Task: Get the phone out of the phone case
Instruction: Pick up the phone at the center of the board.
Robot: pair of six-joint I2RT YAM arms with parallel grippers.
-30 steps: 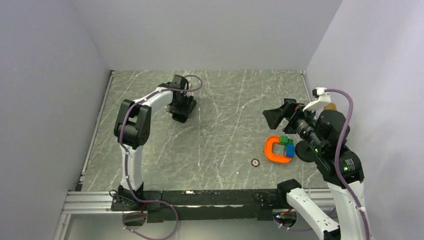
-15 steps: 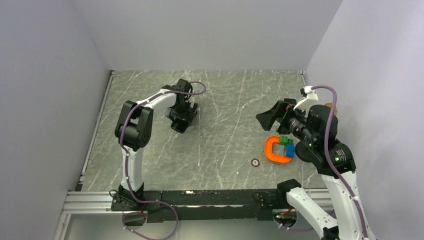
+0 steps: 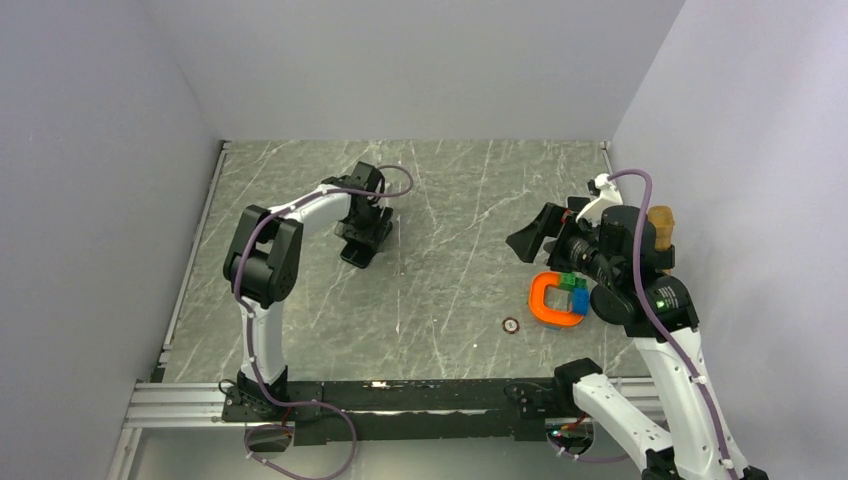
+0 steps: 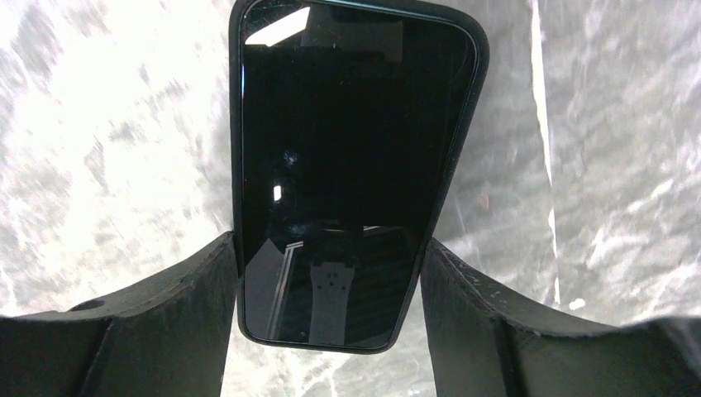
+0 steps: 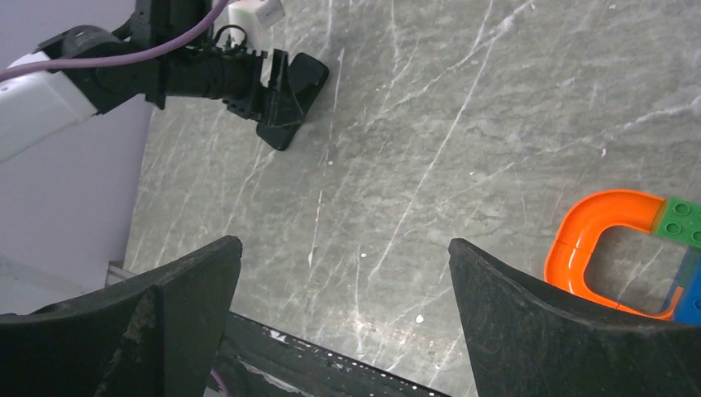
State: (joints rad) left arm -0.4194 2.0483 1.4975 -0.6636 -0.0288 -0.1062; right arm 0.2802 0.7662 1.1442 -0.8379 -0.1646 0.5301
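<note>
Grey veined marble table (image 3: 450, 300), enclosed by plain pale walls (image 3: 420, 70) at back and both sides.

Item 1: phone (image 4: 347, 165), black, screen up and dark, seated in black phone case (image 4: 235, 124) with rim showing round the glass. Lies flat on table, left of centre toward the back in overhead view; at top left in right wrist view.

Item 2: left pincer (image 4: 329, 248), lowered over the phone's end at bottom of left wrist view. Clenched on phone case: one dark finger (image 4: 165, 314) against each long edge, touching on both sides.

Item 3: right pincer (image 3: 530, 240), raised clear of table at right of overhead view, pointed toward the left. Released, jaws spread wide, holding nothing.

Item 4: orange U-shaped piece (image 3: 548, 303), flat on table at right, below right pincer in overhead view, with green block (image 3: 567, 281) and blue block (image 3: 580, 298) touching its open end.

Item 5: small round disc (image 3: 511, 324), just left of orange U-shaped piece, apart from it.

Item 6: tan object (image 3: 660, 222) at far right, partly hidden behind right arm; kind not discernible.
</note>
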